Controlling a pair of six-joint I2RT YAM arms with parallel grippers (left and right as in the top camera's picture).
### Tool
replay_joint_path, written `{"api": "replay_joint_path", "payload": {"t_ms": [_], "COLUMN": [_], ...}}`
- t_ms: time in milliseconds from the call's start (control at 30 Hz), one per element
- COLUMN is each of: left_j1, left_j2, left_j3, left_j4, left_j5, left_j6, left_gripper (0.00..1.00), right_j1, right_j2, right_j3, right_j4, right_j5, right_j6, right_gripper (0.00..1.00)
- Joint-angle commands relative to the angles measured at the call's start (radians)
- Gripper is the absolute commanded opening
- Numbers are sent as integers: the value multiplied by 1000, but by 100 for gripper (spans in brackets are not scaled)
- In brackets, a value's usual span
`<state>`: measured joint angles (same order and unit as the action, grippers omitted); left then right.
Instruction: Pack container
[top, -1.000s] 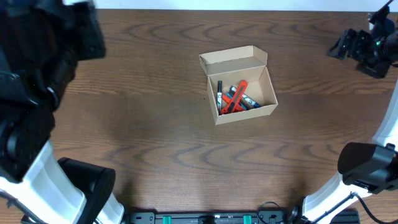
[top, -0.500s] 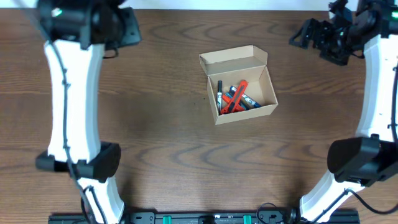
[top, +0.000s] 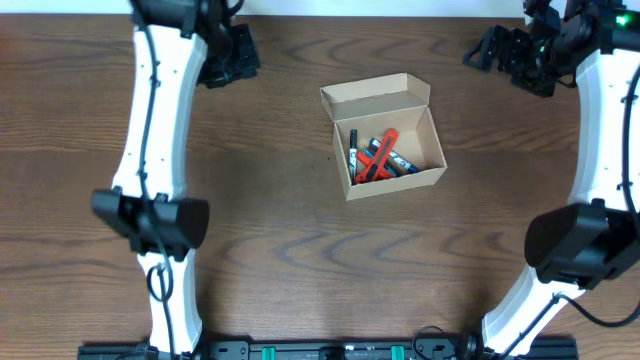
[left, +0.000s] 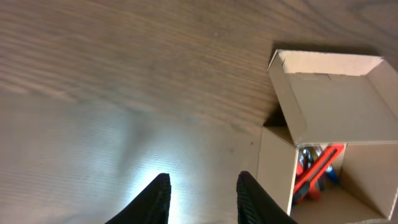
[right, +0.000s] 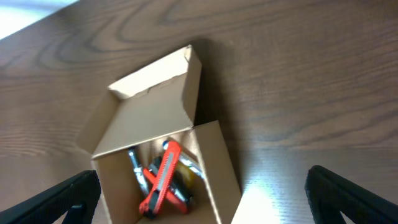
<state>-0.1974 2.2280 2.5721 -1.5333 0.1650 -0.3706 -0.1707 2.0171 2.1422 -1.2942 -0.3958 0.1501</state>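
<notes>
The container (top: 392, 178) is a small tan cardboard box in the middle of the table, its flap lid (top: 375, 97) open toward the far side. Inside lie red utility knives (top: 378, 156) and dark pens. The box also shows in the left wrist view (left: 277, 168) and the right wrist view (right: 214, 162). My left gripper (top: 230, 55) hangs high at the far left, open and empty; its fingertips (left: 202, 186) show over bare table left of the box. My right gripper (top: 510, 55) is high at the far right, wide open and empty, its fingertips (right: 202, 193) spread to either side of the box below.
The dark wood table (top: 250, 230) surrounds the box. The white arm links rise along the left side (top: 150, 150) and right side (top: 600, 130), with their bases at the near edge.
Both arms have swung down and inward from the sides; the left gripper came down and shifted right, the right gripper shifted left. The box has not moved.
</notes>
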Motion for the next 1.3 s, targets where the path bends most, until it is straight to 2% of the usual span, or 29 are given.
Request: {"api": "replay_joint_path", "payload": {"t_ms": [0,100,233,267,333,433,500,600,700,933,1067,1267], "left_j1": [0,1,1,1,1,1,1,1,1,0,-3,-7], "left_j2": [72,115,128,128,129,136,150,180,225,255,257,257], "left_j3": [-2,-2,-2,-2,-3,-8,-12,-13,-13,-13,-13,-13], "left_j4": [27,42,54,57,64,78,85,87,88,82,48,46], "left_j5": [83,102,117,137,175,195,217,300,361,465,509,541], "left_j6": [-8,-7,-7,-7,-7,-8,-9,-8,-8,19,34,34], "left_gripper": [31,27,27,25,18,9,6,6,6,6,6,6], "right_j1": [-11,-21,-38,-42,-48,-53,-53,-51,-52,-82,-113,-130], "right_j2": [93,160,228,239,259,279,286,288,288,301,330,397], "right_j3": [-3,-3,-3,-3,-3,-3,-3,-3,-3,-3,-3,-3], "right_j4": [1,2,36,41,47,51,60,69,72,100,133,171], "right_j5": [5,-98,-210,-229,-282,-343,-365,-372,-371,-327,-351,-446], "right_j6": [-17,-17,-11,-6,-5,-6,-6,-5,2,21,93,120], "right_gripper": [98,96,95,92,88,87,84,71,45,33,1,1]}}
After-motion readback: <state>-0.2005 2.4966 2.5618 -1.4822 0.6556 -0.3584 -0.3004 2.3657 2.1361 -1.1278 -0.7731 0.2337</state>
